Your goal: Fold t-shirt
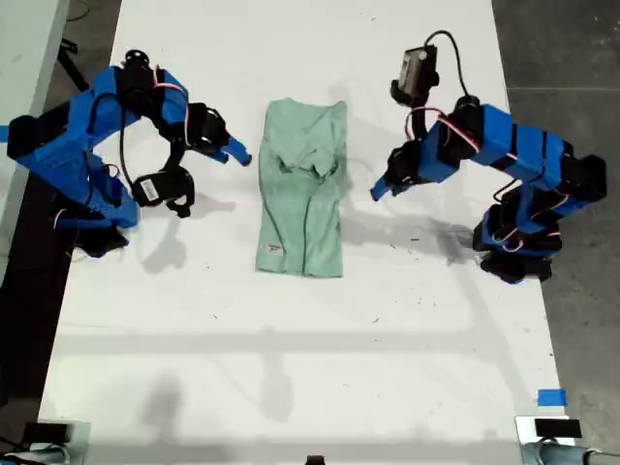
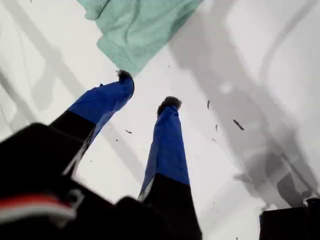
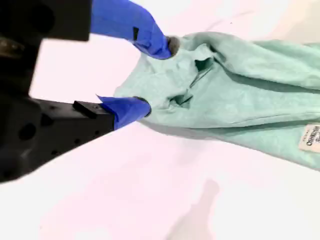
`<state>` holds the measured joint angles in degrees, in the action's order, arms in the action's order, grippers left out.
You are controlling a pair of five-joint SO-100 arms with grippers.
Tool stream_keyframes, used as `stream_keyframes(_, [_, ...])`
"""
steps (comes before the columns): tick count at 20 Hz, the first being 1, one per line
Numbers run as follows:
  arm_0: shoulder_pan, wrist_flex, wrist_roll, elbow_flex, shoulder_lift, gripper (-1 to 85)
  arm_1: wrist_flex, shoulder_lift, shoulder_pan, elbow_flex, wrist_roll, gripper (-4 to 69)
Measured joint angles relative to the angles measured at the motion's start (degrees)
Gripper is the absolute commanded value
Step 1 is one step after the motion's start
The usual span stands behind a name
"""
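- Exterior view: t-shirt [image 1: 303, 190] lies mid-bench [image 1: 291, 368], already narrowed into a long strip.
- First tool [image 2: 147, 90]: jaws parted, empty, just off the cloth.
- Second tool [image 3: 157, 75]: jaws half open, empty, straddling the shirt's edge, likely for the next fold.

The t-shirt [image 1: 304, 189] reads as soft heathered knit cloth, matt and lightly fuzzy, creased where it bunches; a small woven-looking label [image 3: 311, 137] sits near one edge. The table [image 1: 291, 329] under it is a smooth white surface with a faint sheen, flecked with dark specks. My first gripper [image 2: 147, 92] has fingers of smooth blue plastic, slightly satiny, tipped with dark rough-looking pads, on a black matt plastic body. My second gripper [image 3: 157, 75] shows the same blue plastic, wrapped at the tips in what looks like blue tape, against matt black plastic housing.
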<state>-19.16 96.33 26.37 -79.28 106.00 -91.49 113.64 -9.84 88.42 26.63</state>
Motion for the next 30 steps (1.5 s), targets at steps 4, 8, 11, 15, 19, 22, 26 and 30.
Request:
stream_keyframes(4, [0.1,-3.3,-3.6,-26.9,21.4,14.3,0.0,19.2,-1.8,20.6,-3.8,27.8])
stream_keyframes(8, [10.3,-11.6,-14.1,-44.6,31.0,14.1,4.6,24.7,5.7,31.8,-11.6,31.5])
stream_keyframes(11, [19.9,-21.9,-20.6,-45.8,25.8,14.6,12.2,17.3,12.2,32.3,-17.7,31.9])
stream_keyframes(15, [23.7,-30.6,-22.1,-40.3,10.2,16.2,19.1,-0.2,16.5,26.2,-20.3,32.4])
stream_keyframes(19, [24.7,-33.0,-22.1,-29.5,-5.4,16.7,20.2,-13.0,16.9,16.3,-20.0,32.3])
stream_keyframes(22, [24.9,-33.9,-22.1,-24.3,-13.5,17.0,20.4,-20.3,16.9,10.2,-20.0,32.3])
stream_keyframes(26, [24.9,-34.2,-22.1,-18.8,-22.1,17.3,20.5,-32.3,16.9,0.7,-19.2,32.6])
stream_keyframes(30, [24.9,-35.2,-22.0,-14.1,-30.1,18.3,20.5,-44.1,16.9,-7.8,-18.5,32.2])
